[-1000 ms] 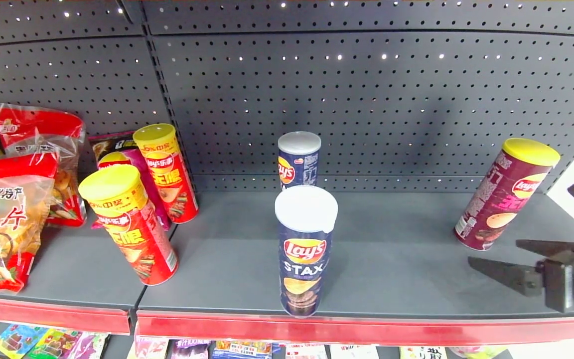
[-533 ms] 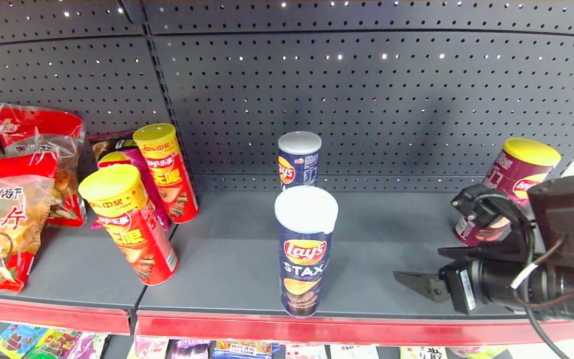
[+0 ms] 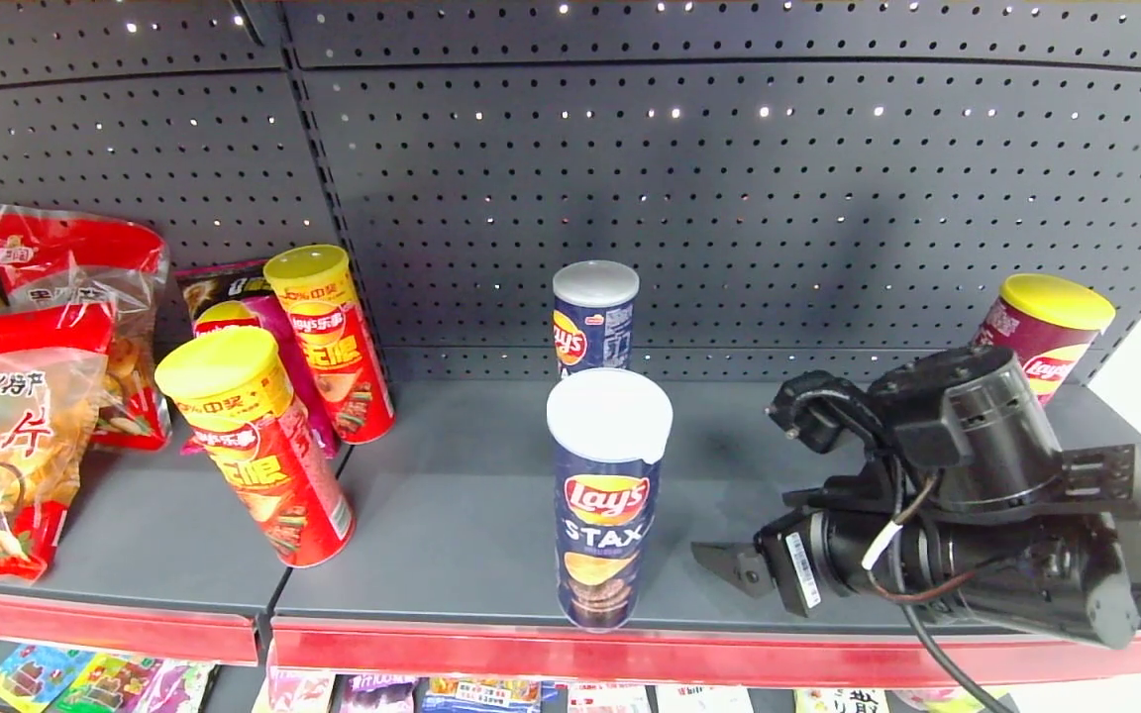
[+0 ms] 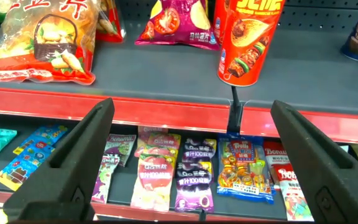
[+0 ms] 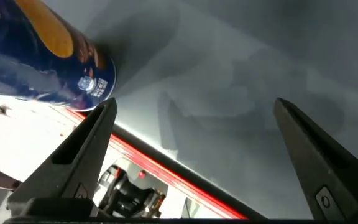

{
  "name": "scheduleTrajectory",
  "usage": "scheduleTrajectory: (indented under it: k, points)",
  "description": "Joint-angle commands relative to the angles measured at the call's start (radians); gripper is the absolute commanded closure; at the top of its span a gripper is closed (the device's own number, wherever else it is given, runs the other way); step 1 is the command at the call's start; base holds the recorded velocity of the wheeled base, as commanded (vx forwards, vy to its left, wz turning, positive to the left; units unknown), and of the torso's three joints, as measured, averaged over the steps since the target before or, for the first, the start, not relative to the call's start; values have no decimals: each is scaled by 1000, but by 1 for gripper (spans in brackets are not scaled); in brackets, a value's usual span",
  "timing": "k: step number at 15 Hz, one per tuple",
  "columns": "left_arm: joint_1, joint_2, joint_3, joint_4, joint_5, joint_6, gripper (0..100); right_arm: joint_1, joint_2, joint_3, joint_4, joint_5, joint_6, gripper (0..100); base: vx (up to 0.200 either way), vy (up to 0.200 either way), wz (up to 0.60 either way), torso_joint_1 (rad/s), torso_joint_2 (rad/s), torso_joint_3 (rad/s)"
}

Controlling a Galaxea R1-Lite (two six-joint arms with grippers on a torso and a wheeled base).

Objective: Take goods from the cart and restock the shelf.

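On the grey shelf (image 3: 452, 515) a blue chips can (image 3: 608, 495) with a white lid stands upright near the front edge. A second blue can (image 3: 594, 312) is behind it. My right gripper (image 3: 729, 540) hovers low over the shelf just right of the front can, pointing at it, open and holding nothing. In the right wrist view the can's base (image 5: 48, 56) lies beyond the open right gripper (image 5: 196, 102). My left gripper (image 4: 192, 106) is open and empty, facing the shelf's red front strip (image 4: 166, 109) below a red can (image 4: 244, 37).
Two red cans with yellow lids (image 3: 259, 446) (image 3: 333, 342) and snack bags (image 3: 16, 436) fill the shelf's left part. A maroon can (image 3: 1046, 332) stands at the far right behind my right arm. Candy packets (image 4: 185, 180) lie on the lower shelf. Pegboard backs the shelf.
My right arm has come in from the right edge and moved left along the shelf front toward the front blue can, still open. It now hides the maroon can's lower part.
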Motion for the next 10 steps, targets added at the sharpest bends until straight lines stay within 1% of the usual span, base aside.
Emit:
scheduleTrajectory:
  k: [1,5,10]
  points:
    - [2,1,0,0,0,-1,0,8,30,0,0,-2,-1,0,0,0,0,0,0,0]
    - [2,1,0,0,0,-1,0,39,61,-11,-1,-7,-3,0,0,0,0,0,0,0]
    - [0,1,0,0,0,-1,0,56,90,-30,-1,-11,-24,0,0,0,0,0,0,0]
